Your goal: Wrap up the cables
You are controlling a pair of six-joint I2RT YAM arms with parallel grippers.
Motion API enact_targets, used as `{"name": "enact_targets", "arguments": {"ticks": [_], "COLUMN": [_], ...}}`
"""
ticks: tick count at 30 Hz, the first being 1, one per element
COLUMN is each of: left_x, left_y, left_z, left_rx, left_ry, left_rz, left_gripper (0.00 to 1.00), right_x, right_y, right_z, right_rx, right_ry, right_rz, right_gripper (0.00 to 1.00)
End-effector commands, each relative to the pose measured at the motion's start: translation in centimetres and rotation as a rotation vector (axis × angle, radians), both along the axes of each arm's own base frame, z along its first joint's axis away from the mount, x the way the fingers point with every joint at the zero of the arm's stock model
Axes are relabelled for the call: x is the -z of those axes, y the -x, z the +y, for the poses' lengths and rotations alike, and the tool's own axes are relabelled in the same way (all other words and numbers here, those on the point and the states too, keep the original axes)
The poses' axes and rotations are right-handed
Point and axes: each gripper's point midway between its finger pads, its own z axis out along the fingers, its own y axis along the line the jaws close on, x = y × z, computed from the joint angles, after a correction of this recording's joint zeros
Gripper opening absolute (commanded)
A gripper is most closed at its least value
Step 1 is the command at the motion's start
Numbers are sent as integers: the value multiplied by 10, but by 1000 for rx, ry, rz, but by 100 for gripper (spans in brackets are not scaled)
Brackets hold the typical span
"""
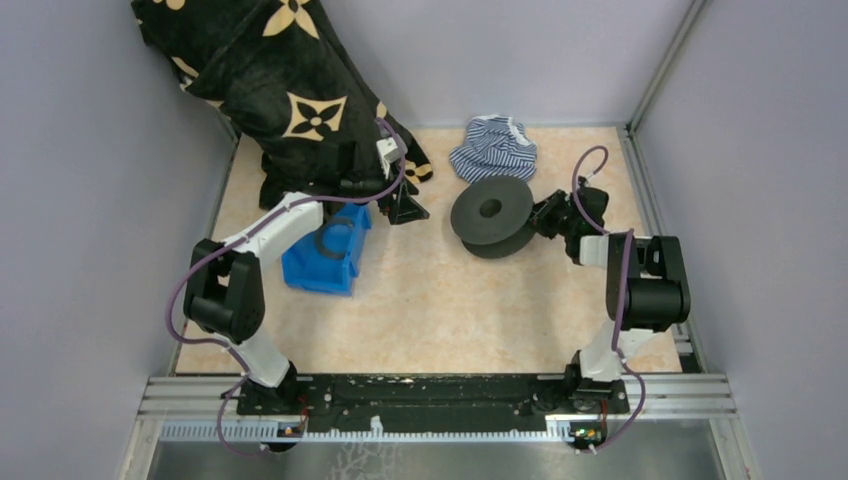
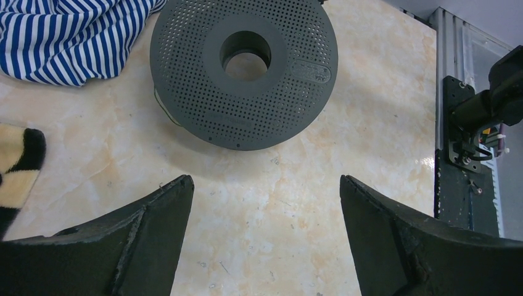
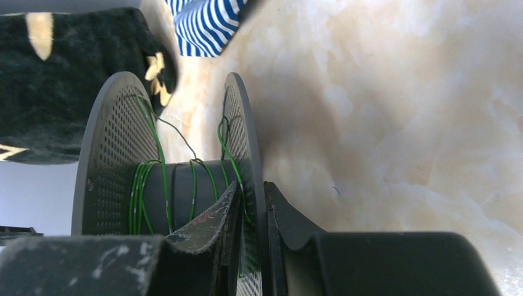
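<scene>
Green cables (image 3: 143, 191) looped round the spool (image 3: 102, 160) hub, visible only from right wrist, right claw (image 3: 253, 191) astride the flange, grip unclear, left claw (image 2: 265, 185) wide open

Soft, even overhead light makes the top view bright: the bench (image 1: 440, 300) is pale, and shadows under the spool (image 1: 492, 215) are short and faint. In the left wrist view the spool's shadow falls softly toward the camera and the left pincer (image 2: 265, 228) looks dark and soft-edged. The right wrist view shows the cables (image 3: 139, 197) sharp and the right pincer (image 3: 251, 213) blurred — the bench is washed pale at right.
</scene>
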Motion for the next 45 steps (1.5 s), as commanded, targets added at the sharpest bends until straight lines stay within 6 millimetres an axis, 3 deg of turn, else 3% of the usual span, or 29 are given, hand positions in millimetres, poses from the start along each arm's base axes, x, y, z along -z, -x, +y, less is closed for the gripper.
{"name": "enact_targets", "arguments": {"ticks": [1, 23, 40, 45], "left_x": [-11, -3, 5, 2], "left_y": [-7, -11, -22, -29], "left_z": [-3, -2, -6, -20], "left_rx": [14, 1, -26, -19], "left_ry": [23, 10, 2, -1], "left_rz": [-39, -44, -35, -18], "left_gripper": [93, 95, 95, 95], "right_x": [-10, 25, 32, 31], "right_y": [-9, -5, -8, -11], "right_z": [0, -4, -24, -29], "right_rx": [-35, -89, -81, -85], "right_ry": [17, 73, 166, 203], "right_rz": [-72, -9, 37, 38], "right_gripper": [20, 32, 40, 40]}}
